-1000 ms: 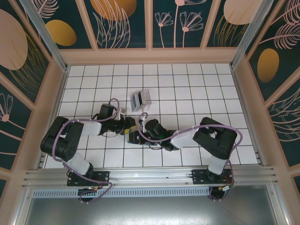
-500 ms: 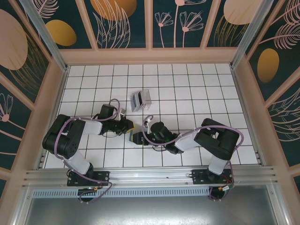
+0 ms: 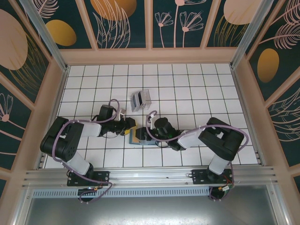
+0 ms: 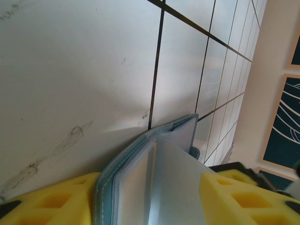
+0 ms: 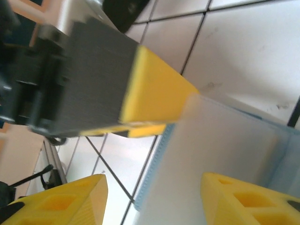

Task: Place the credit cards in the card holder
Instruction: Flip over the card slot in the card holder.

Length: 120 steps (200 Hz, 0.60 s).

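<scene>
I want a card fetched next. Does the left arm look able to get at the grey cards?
Probably yes: the cards stand in a clear plastic box just past the left fingers, nothing between. Those fingers straddle the wallet, though, and would have to back off first.

The bench (image 3: 197, 93) was white tile ruled with dark grid lines. The card holder (image 4: 105, 201) was teal-blue, edged with pale stitching, and its inner sleeves were a milky, see-through grey. The credit cards (image 3: 140, 99) were grey-silver with paler stripes. The left tool (image 4: 147, 199) and right tool (image 5: 154, 199) both had bright yellow fingers (image 4: 51, 199). The arms (image 3: 63, 138) were black and white, trailing purple cables (image 3: 84, 122). The walls (image 3: 126, 23) were dark teal, patterned with orange ovals and pale pink leaf outlines, set in peach frames.
</scene>
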Each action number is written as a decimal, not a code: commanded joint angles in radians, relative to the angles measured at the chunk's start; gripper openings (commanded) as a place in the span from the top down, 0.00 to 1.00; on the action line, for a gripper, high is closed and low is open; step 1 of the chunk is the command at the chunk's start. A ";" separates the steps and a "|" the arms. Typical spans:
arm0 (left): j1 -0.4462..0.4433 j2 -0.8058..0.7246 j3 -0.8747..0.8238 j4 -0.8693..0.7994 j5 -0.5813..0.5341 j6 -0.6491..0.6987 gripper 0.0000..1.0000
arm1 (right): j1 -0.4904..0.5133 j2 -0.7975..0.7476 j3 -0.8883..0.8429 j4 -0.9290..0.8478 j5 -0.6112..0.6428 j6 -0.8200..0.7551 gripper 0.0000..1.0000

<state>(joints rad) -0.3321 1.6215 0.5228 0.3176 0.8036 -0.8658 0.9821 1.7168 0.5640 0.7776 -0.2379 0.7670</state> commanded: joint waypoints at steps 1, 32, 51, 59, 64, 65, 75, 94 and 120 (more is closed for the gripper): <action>0.004 0.002 0.021 -0.008 0.012 -0.003 0.42 | 0.031 0.048 0.018 0.065 -0.043 -0.010 0.45; 0.004 0.026 0.019 0.006 0.032 -0.006 0.41 | 0.049 0.069 0.041 0.064 -0.037 -0.008 0.45; 0.004 0.046 0.014 0.012 0.031 -0.005 0.48 | 0.047 0.062 0.030 0.076 -0.033 -0.007 0.45; 0.004 0.059 0.019 0.009 0.036 -0.002 0.56 | 0.046 0.058 0.028 0.072 -0.031 -0.007 0.44; 0.004 0.069 0.022 0.005 0.037 -0.001 0.60 | 0.046 0.057 0.028 0.070 -0.031 -0.009 0.45; 0.004 0.070 0.023 0.005 0.037 -0.001 0.61 | 0.045 0.056 0.028 0.070 -0.031 -0.009 0.45; 0.004 0.081 0.025 0.014 0.041 -0.006 0.65 | 0.041 0.058 0.031 0.064 -0.034 -0.011 0.44; 0.004 0.072 0.026 0.030 0.042 -0.014 0.62 | 0.038 0.056 0.031 0.062 -0.037 -0.011 0.44; 0.004 0.054 0.036 0.013 0.034 0.000 0.65 | 0.030 0.066 0.032 0.058 -0.037 -0.012 0.44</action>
<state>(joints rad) -0.3260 1.6764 0.5438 0.3401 0.8448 -0.8799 1.0233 1.7702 0.5873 0.8055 -0.2615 0.7639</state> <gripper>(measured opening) 0.452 0.557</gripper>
